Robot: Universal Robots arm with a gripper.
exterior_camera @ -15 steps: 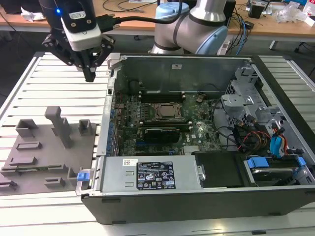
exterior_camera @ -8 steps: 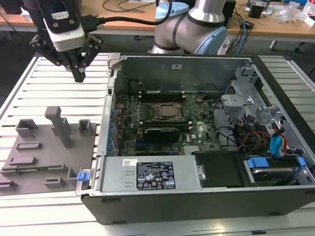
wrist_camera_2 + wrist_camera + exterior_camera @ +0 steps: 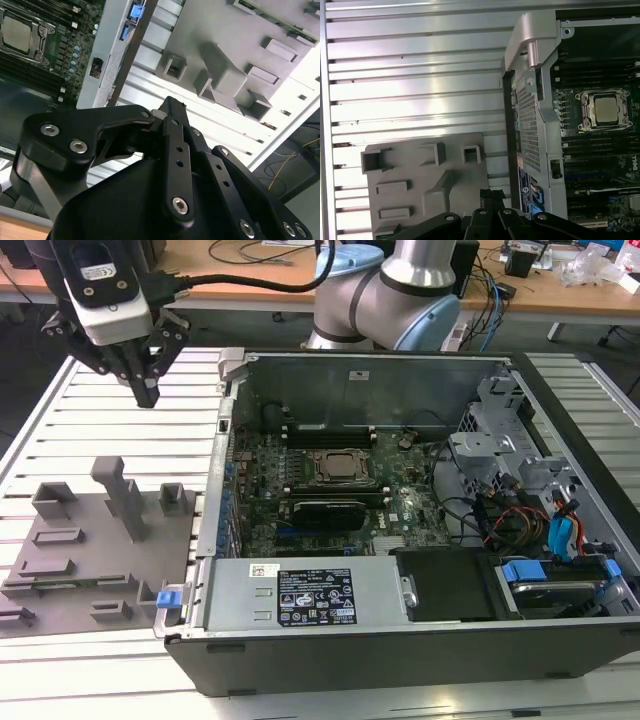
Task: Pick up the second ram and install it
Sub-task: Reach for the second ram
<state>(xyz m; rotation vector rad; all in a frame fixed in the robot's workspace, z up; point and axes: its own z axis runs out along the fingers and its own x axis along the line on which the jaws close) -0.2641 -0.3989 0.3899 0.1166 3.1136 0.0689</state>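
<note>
The tool [image 3: 170, 106] sits closest to the wrist cameras. Its black fingers are drawn narrow, tip against tip, and nothing shows between them, so it carries no part. In the exterior view it hangs point-down over bare slats of the tabletop [image 3: 100, 420], above the far edge of the grey fixture plate [image 3: 170, 550] and apart from it.

Below it the plate's tall post [image 3: 118, 490] stands up, with small open pockets on either side. Past the post and past two short slots, well inside the plate's edge farthest from the tool, lies the second ram [image 3: 272, 14]. It is a thin green strip resting in a long holder, untouched. From the tool it lies across the plate on the other side of the post, toward the exterior view's lower left. Its long axis appears to run across that view, roughly in line with the memory slots on the motherboard, though only part of the strip shows.

Further off, on the exterior view's right, the open computer case [image 3: 400, 680] lies on its side, with the processor socket [image 3: 342, 468] in the middle of the board. Behind the case rises the arm's base [image 3: 390, 300].
</note>
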